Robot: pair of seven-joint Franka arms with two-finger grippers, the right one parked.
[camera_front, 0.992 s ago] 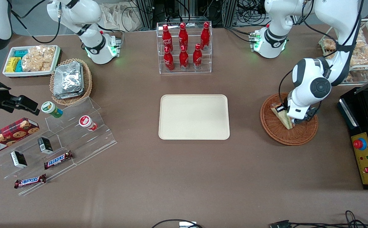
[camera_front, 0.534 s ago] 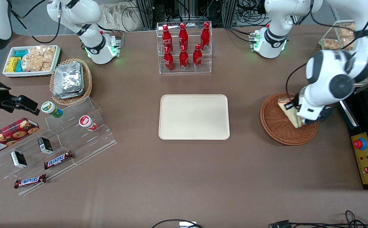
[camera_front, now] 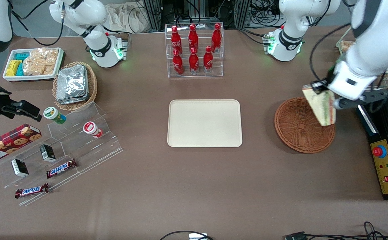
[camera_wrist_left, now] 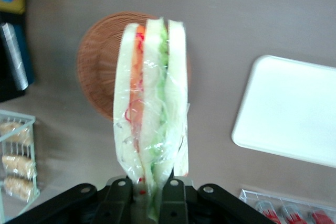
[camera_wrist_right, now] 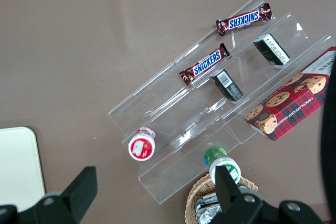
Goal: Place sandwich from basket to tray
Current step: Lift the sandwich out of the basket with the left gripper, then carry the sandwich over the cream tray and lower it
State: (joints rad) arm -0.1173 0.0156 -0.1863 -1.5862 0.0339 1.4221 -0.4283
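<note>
hanging above the basket (camera_front: pixel 300 131) in the front view, the sandwich (camera_front: pixel 322 106) is pinched in the hand (camera_front: pixel 329 100), clear of the wicker; the tray (camera_front: pixel 204 123) lies on the desk (camera_front: pixel 194 186) toward the parked arm. left wrist view: fingers (camera_wrist_left: pixel 173 195) closed on the wrapped sandwich (camera_wrist_left: pixel 152 114), with basket (camera_wrist_left: pixel 97 72) and tray (camera_wrist_left: pixel 289 114) below.

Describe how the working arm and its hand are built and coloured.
The working left arm has glossy white rounded shells with dark grey bands at the joints. A black cable loops loosely along it toward the wrist. Its white base, bolted to the table, glows green at the sides. The hand is black, with two slim black fingers on a bolted black crossbar.
</note>
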